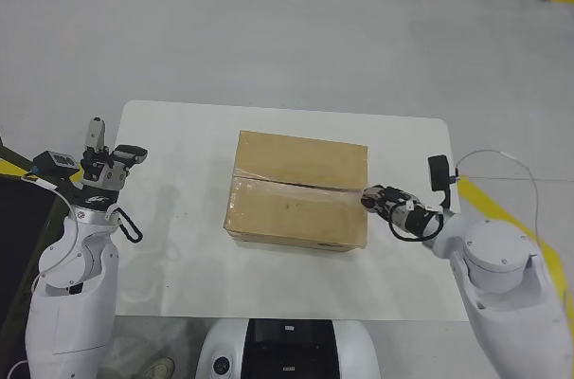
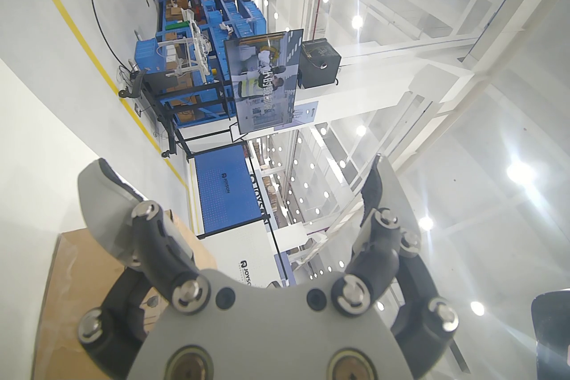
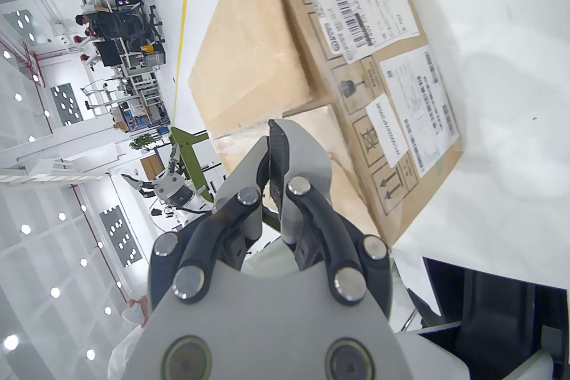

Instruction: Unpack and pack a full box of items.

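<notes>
A sealed cardboard box sits near the middle of a white table, its top flaps closed and a strip of clear tape running along the centre seam. The robot's right gripper is at the box's right end, level with the top edge where the taped seam comes over. Its fingers are pressed together with no gap between the pads, and whether they pinch any tape cannot be told. In the right wrist view, the end face of the box carries several white shipping labels with barcodes, and handling symbols are printed below them. The left gripper is over the table's left edge, well apart from the box and pointing upward. Its fingers are spread wide and hold nothing, with a corner of the box showing beneath them in the left wrist view.
</notes>
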Robot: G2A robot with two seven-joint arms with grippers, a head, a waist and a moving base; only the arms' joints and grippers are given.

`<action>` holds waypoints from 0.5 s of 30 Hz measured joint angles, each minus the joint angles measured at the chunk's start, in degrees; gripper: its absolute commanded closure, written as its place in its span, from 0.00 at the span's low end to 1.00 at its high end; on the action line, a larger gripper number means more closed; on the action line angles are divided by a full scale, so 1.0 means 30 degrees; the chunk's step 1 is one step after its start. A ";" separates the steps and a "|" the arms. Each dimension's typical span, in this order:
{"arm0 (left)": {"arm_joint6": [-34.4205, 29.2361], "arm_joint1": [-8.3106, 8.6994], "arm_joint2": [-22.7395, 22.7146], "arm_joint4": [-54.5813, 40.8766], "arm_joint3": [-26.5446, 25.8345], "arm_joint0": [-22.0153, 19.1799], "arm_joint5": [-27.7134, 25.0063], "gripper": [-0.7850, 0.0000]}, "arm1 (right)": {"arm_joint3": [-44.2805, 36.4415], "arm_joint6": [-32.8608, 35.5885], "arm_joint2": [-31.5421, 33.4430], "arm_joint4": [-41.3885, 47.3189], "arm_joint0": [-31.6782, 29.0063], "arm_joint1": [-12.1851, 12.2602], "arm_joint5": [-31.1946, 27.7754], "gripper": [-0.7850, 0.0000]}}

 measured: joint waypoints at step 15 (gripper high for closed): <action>0.0000 0.0000 0.0000 0.0000 0.0000 0.0000 0.0000 0.00 | -0.0944 -0.1010 -0.0267 -0.1270 0.0741 0.0115 -0.4000 1.00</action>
